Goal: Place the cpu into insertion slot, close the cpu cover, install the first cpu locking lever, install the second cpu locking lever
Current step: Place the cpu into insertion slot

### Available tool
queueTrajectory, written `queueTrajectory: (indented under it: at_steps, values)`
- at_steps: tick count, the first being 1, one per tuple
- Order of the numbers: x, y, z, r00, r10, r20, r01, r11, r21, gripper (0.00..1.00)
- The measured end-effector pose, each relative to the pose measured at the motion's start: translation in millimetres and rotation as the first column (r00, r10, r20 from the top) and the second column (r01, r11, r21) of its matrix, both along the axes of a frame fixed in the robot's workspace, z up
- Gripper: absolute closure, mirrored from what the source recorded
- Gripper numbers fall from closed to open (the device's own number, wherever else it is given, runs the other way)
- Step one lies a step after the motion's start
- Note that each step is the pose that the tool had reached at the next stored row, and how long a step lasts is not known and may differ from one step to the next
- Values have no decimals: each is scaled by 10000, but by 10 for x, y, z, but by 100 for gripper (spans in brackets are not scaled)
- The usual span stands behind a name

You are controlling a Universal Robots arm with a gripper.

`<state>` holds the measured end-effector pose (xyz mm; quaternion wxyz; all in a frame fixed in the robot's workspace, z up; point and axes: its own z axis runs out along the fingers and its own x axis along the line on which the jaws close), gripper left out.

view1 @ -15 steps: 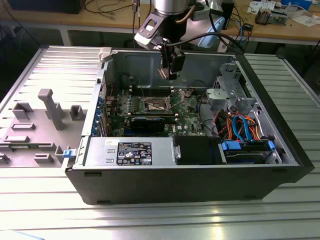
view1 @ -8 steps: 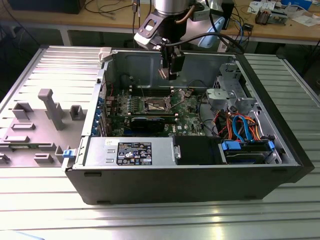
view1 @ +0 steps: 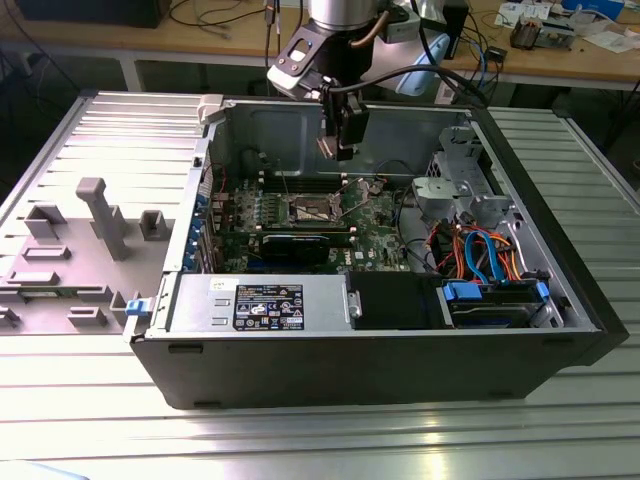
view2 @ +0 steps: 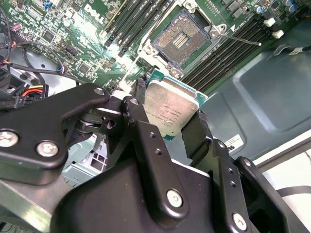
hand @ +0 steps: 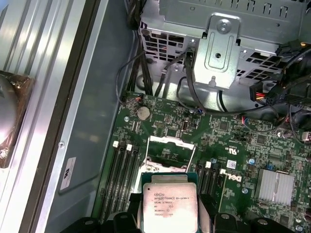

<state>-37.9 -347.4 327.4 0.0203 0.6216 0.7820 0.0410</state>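
– While the gripper (view1: 343, 148) hangs over the open computer case (view1: 300, 370), where do we stand?
– Early days. I've got the gripper clamped on the cpu (hand: 169, 204), a finger (view2: 137, 114) on each of two opposite edges, silvery top showing. No gap at either edge that I can see. It's in the air, clear of the motherboard (hand: 233, 145), not seated.
– And the insertion slot (view2: 181, 36)?
– Empty: in the second wrist view its contact field is bare. By the exterior view the gripper sits above it and a little toward the exterior view's right.
– Cover?
– The cpu cover (hand: 171, 141) stands tilted up off the slot, so not closed. One thin locking lever (view2: 240, 40) sticks out loose beside the slot; the other I can't make out.
– So the tally?
– My read: chip picked, nothing placed. Insertion, cover and both levers are all left.
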Motion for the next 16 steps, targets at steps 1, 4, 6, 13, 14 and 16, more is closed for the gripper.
queueTrajectory:
  at_steps: [1, 4, 6, 13, 14, 16]
  values:
    - [0, 0, -1, 10000, -13, 0, 13, 10000, 1, 45]
    - [0, 0, -1, 10000, -86, 0, 86, 10000, 0, 45]
    - [0, 0, -2, 9999, -113, 0, 113, 9999, 0, 45]
    - [0, 0, -3, 9998, -209, 0, 209, 9998, 0, 45]
    - [0, 0, -3, 9997, -224, 0, 224, 9997, 0, 45]
    - [0, 0, -4, 9996, -286, -1, 286, 9996, 1, 45]
